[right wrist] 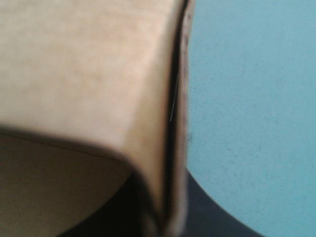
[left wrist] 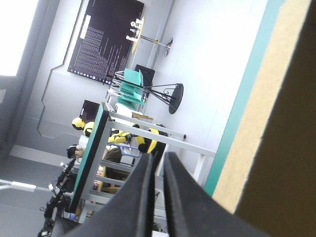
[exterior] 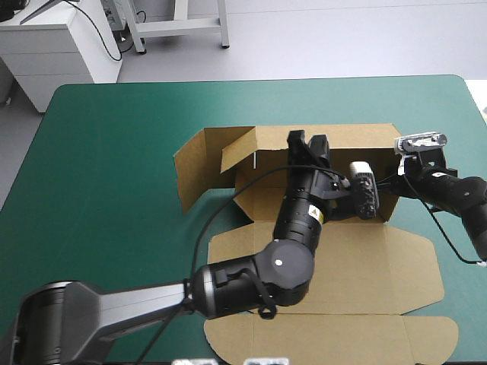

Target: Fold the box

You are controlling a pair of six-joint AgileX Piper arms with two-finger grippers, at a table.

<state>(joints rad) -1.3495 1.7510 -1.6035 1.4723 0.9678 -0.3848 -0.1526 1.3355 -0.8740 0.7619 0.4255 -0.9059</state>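
Observation:
The brown box (exterior: 342,258) lies mid-table, its far and side walls raised and its lid flat toward the near edge. My left gripper (exterior: 307,141) reaches over the box's floor to the top of the far wall. In the left wrist view its black fingers (left wrist: 159,157) meet in a narrow arch with nothing between them, and the brown board (left wrist: 276,123) stands beside them. My right gripper (exterior: 397,170) is at the box's right wall. In the right wrist view that wall (right wrist: 84,64) runs down between the fingers (right wrist: 170,217), which are shut on its edge.
A loose side flap (exterior: 190,171) stands out at an angle from the box's left end. The near flaps of the lid (exterior: 426,338) reach almost to the table's near edge. Teal-green cover (exterior: 106,167) shows to the left of the box and beyond it.

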